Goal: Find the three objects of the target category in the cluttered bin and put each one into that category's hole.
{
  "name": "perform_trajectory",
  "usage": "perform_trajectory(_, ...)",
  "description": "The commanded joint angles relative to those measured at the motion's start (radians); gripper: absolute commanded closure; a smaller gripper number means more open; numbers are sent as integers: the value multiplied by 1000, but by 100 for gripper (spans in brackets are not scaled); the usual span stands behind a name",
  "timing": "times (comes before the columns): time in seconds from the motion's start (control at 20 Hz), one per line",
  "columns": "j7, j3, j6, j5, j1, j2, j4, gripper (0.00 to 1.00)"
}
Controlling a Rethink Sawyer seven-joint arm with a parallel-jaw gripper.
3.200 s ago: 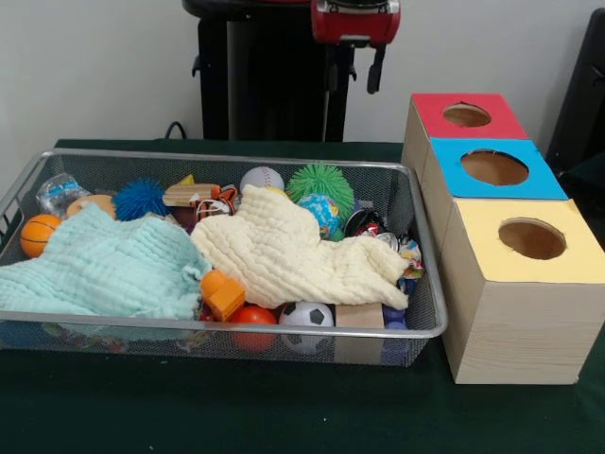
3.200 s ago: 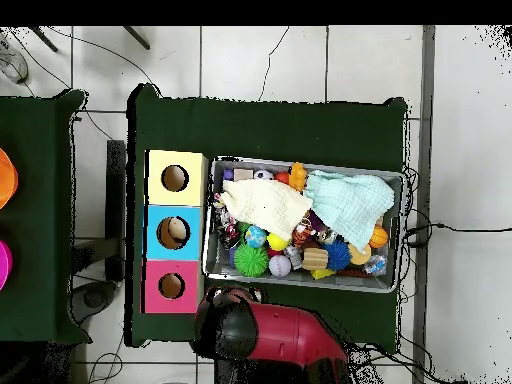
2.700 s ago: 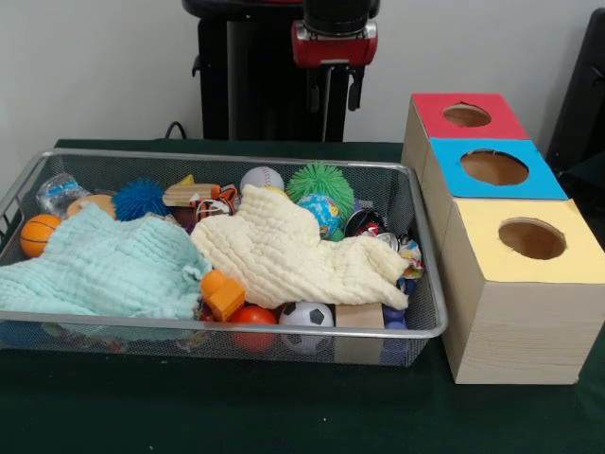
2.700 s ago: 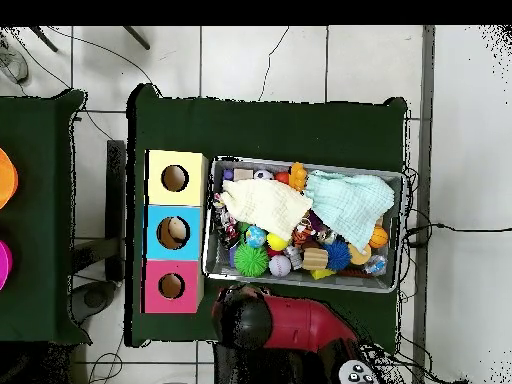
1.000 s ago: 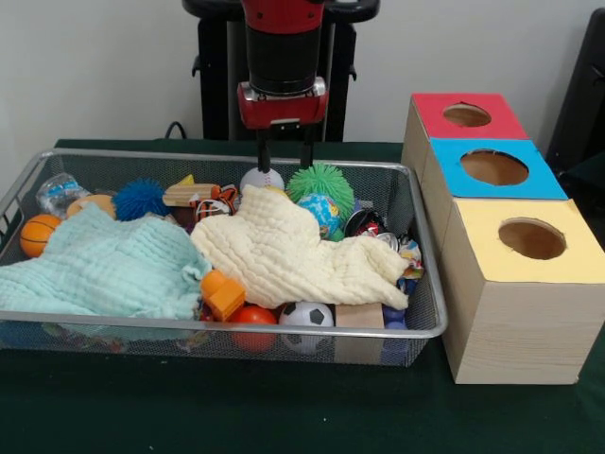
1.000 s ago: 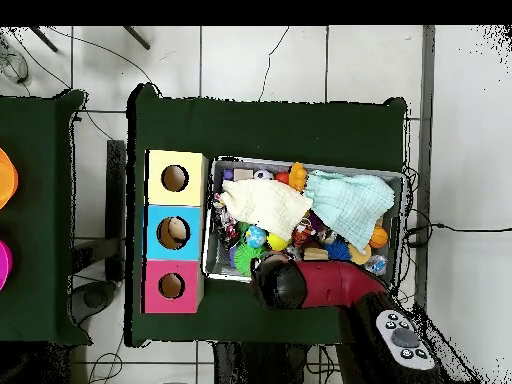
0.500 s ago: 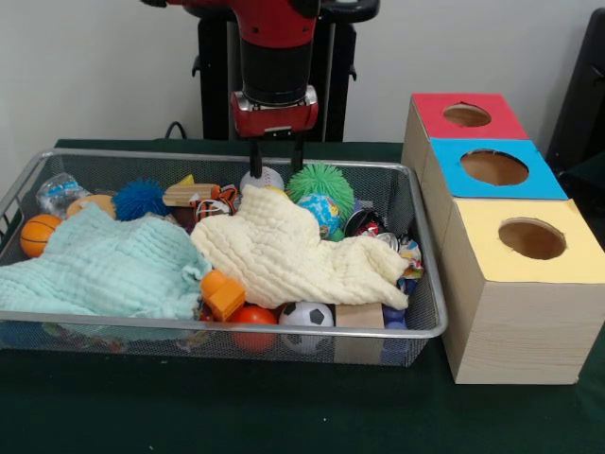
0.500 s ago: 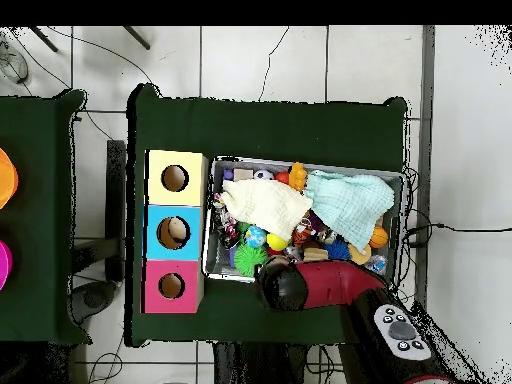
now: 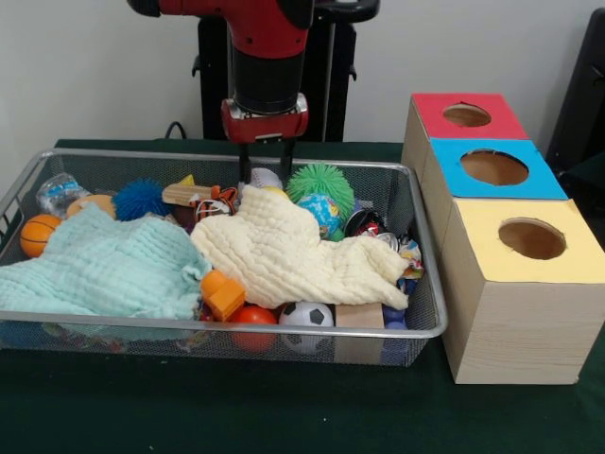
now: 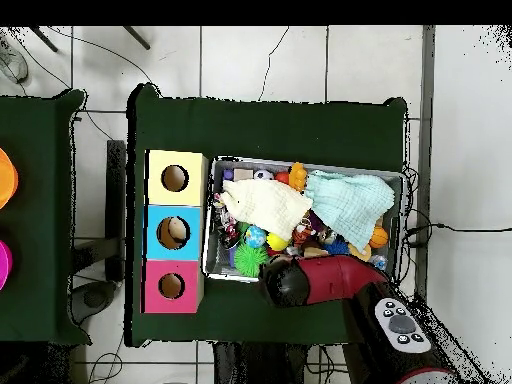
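1. We see the bin (image 9: 227, 326) on the green counter (image 9: 284, 416), filling most of its middle and reaching toward the left edge in the front view, crowded with toys under a cream cloth (image 9: 293, 251) and a pale blue cloth (image 9: 104, 270).
2. Beside it, toward the counter's right edge in that view, stand three boxes with holes: the red box (image 9: 463, 118) farthest back, the blue box (image 9: 496, 170) in the middle, the yellow box (image 9: 534, 246) nearest the front edge.
3. We judge the task barely begun. In the overhead view something pale shows inside the blue box's hole, though we cannot tell what it is. The bin is full, and we cannot tell which category is the target.
4. The red and black arm (image 9: 265, 57) comes straight down over the bin's far rim, wrist vertical.
5. The pincer (image 9: 266, 168) hangs spread, its two dark fingers pointing down on either side of a white baseball (image 9: 265, 178), holding nothing.
6. Just beside it lie a green spiky ball (image 9: 321, 182) and a striped tiger toy (image 9: 216, 203).
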Motion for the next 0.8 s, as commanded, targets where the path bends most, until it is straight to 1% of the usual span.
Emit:
perform_trajectory(0.05, -153, 36, 135, -94, -56, 62, -116, 0)
perform_trajectory(0.2, -160, 47, 144, -104, -74, 60, -115, 0)
perform_trajectory(0.3, -174, 60, 164, -96, -89, 45, -109, 0)
perform_trajectory(0.45, -183, 84, 197, -64, -111, -5, -79, 0)
perform_trajectory(0.6, -174, 119, 236, -13, -131, -88, -24, 0)
perform_trajectory(0.8, -146, 172, 273, 40, -150, -133, 9, 0)
